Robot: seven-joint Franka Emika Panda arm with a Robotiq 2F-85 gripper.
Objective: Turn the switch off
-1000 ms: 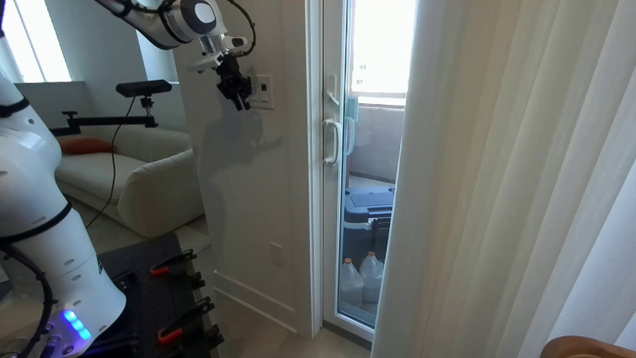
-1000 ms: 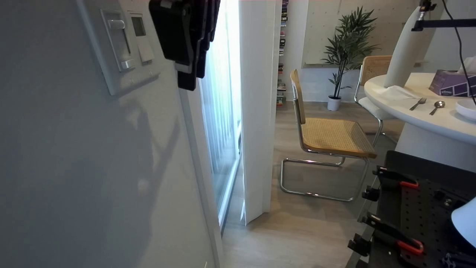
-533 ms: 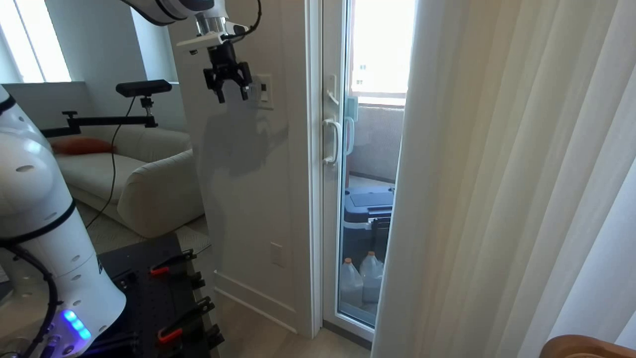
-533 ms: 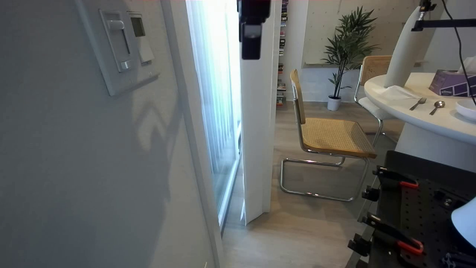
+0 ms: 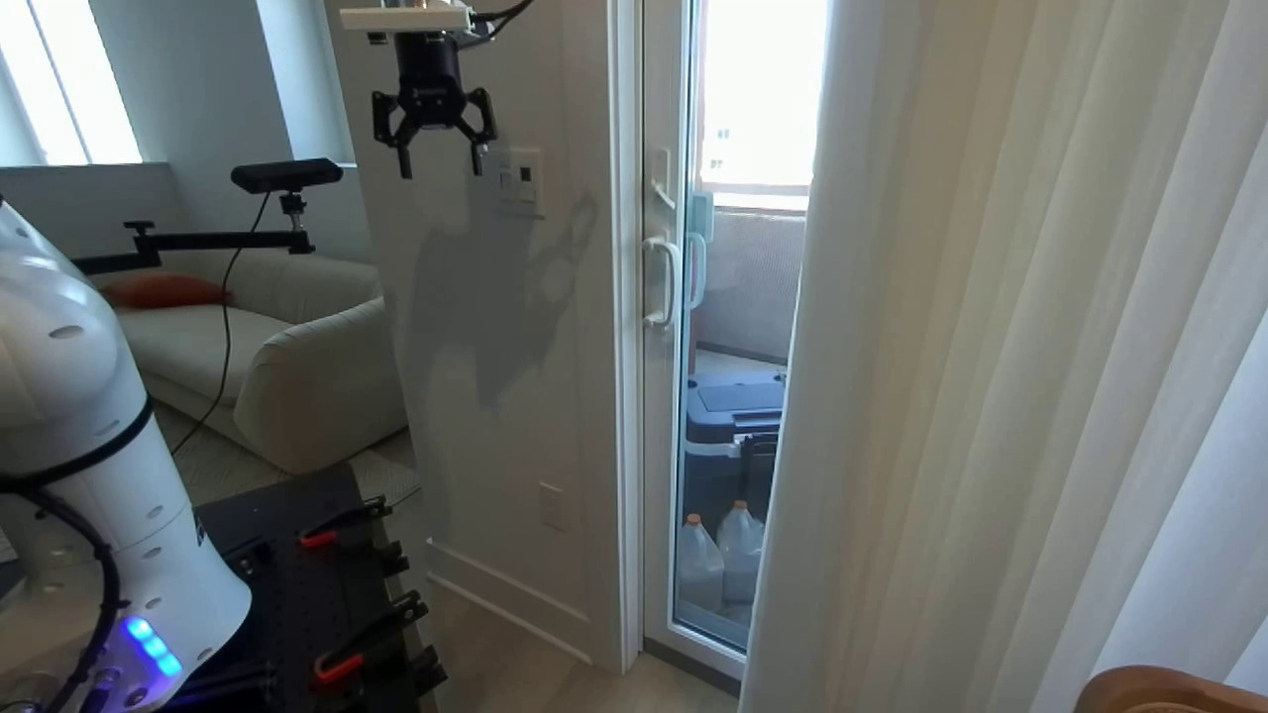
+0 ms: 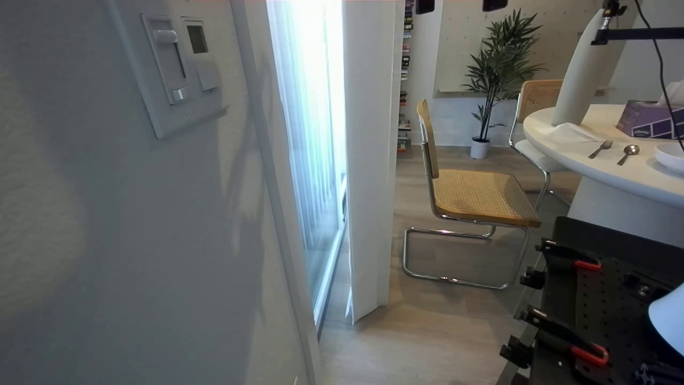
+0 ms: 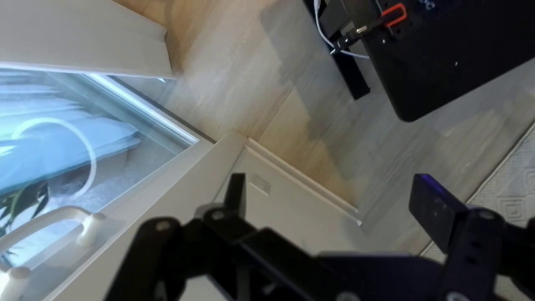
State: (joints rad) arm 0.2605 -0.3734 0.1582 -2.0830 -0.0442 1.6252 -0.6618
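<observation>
Switch plate (image 6: 184, 75), one; end effector (image 5: 442, 170) fingers (image 7: 434, 209), two.

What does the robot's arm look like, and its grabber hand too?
The arm is smooth, rounded and white, with a black band around it, a thick black cable curling along it and glowing blue lights low down. The gripper is black, with two jointed fingers and a flat, pale bar above it.
</observation>
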